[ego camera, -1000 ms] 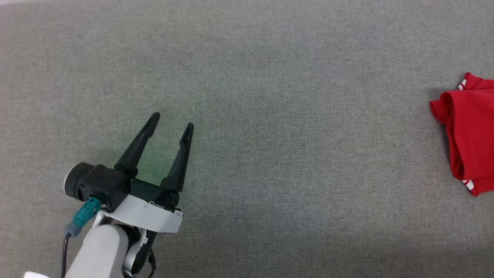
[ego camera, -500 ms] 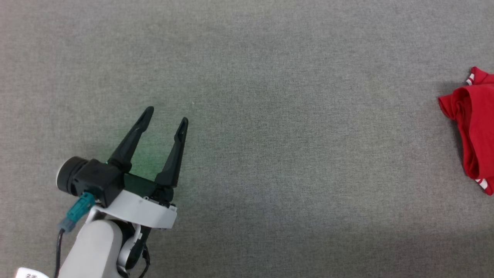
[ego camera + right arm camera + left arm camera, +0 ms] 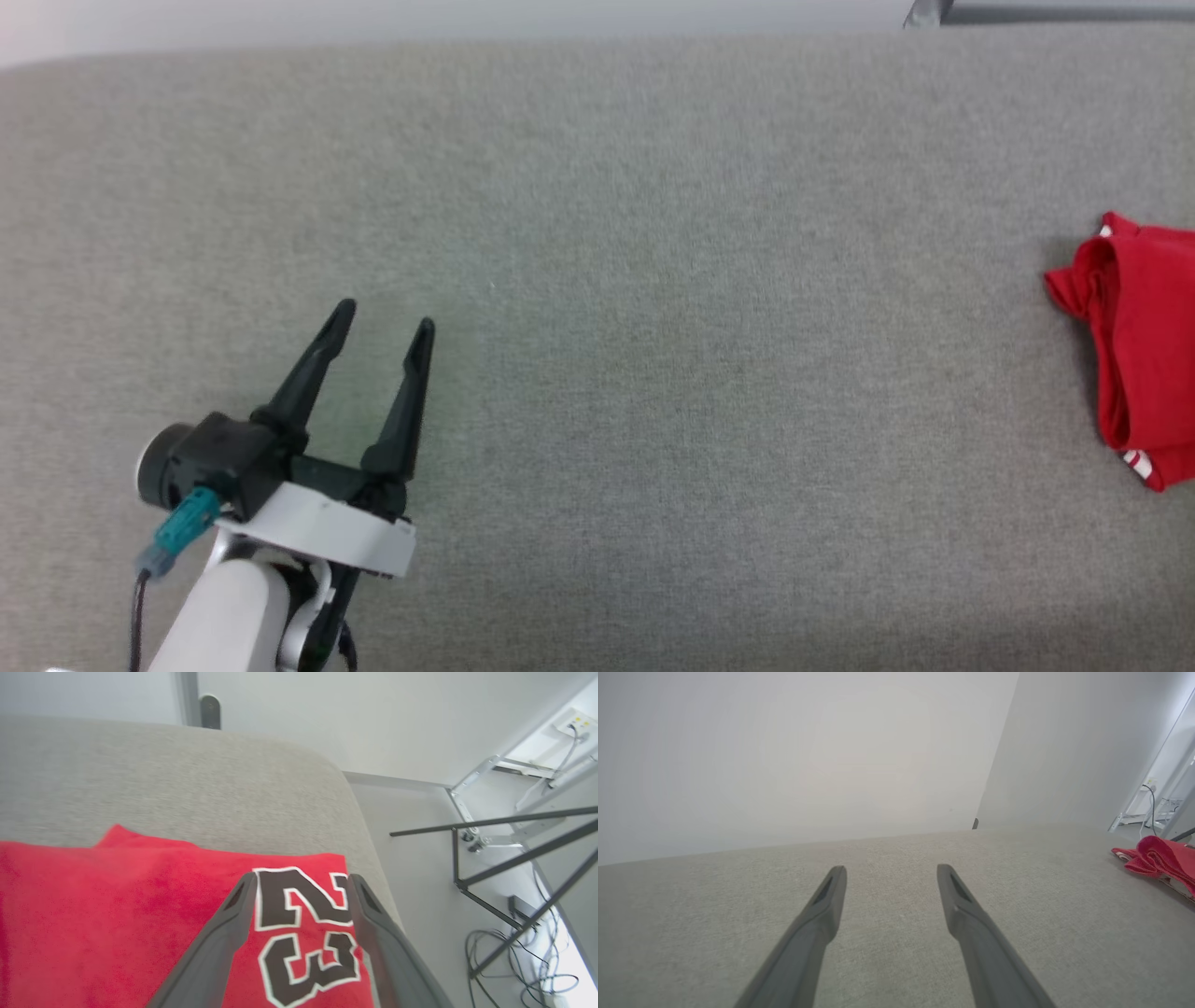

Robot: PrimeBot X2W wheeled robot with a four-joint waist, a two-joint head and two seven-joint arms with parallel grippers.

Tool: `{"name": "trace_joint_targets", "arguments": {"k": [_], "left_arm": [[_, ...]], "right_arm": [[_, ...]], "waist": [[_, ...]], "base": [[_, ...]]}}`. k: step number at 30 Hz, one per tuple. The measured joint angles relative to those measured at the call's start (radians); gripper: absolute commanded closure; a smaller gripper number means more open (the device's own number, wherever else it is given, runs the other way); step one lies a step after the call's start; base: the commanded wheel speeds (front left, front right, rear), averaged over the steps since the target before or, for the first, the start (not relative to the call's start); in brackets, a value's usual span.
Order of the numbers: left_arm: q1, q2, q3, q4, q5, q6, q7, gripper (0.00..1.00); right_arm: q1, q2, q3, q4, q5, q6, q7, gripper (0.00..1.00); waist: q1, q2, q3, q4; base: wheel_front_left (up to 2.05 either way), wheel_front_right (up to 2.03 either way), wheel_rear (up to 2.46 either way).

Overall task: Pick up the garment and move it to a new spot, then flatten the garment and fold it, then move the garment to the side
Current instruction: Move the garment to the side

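Plainly, red garment (image 3: 117,914) reading "23", right tool (image 3: 302,877) splayed over it, left tool (image 3: 385,315) splayed.

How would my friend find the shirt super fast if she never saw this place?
Find the big grey fabric surface and follow it to its far right end, near the rounded corner. The garment lies there, right by the edge. It is the one bright red thing on all that grey, with a black 23 outlined in white.

Bright, even light; soft shadows.
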Motion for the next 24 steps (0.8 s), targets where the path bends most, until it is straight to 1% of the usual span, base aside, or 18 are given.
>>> {"name": "trace_joint_targets", "arguments": {"k": [3,6,12,15,18,24], "left_arm": [[0.022,0.003,0.020,0.019,-0.013,0.001,-0.003,0.00],[0.050,0.009,0.038,0.030,-0.021,0.003,-0.004,0.00],[0.098,0.031,0.064,0.069,-0.038,0.009,-0.007,0.00],[0.107,0.040,0.070,0.091,-0.045,0.009,-0.007,0.00],[0.121,0.048,0.081,0.106,-0.049,0.012,-0.007,0.00],[0.162,0.048,0.096,0.118,-0.054,0.026,-0.007,0.00]], "right_arm": [[0.009,0.032,0.059,-0.044,0.017,0.000,-0.010,0.00],[0.024,0.078,0.125,-0.089,0.054,0.000,-0.023,0.00],[0.066,0.160,0.225,-0.153,0.073,0.000,-0.089,0.00],[0.092,0.197,0.249,-0.167,0.074,0.000,-0.137,0.00],[0.116,0.225,0.249,-0.177,0.073,0.000,-0.187,0.00],[0.192,0.262,0.232,-0.211,0.068,0.000,-0.254,0.00]], "waist": [[0.0000,0.0000,-0.038,0.010],[0.0000,0.0000,-0.076,0.023],[0.0000,0.0000,-0.144,0.062],[0.0000,0.0000,-0.177,0.084],[0.0000,0.0000,-0.209,0.104],[0.0000,0.0000,-0.275,0.130]], "base": [[0.00,0.00,0.00],[0.00,0.00,0.00],[0.00,0.00,0.00],[0.00,0.00,0.00],[0.00,0.00,0.00],[0.00,0.00,0.00]]}}
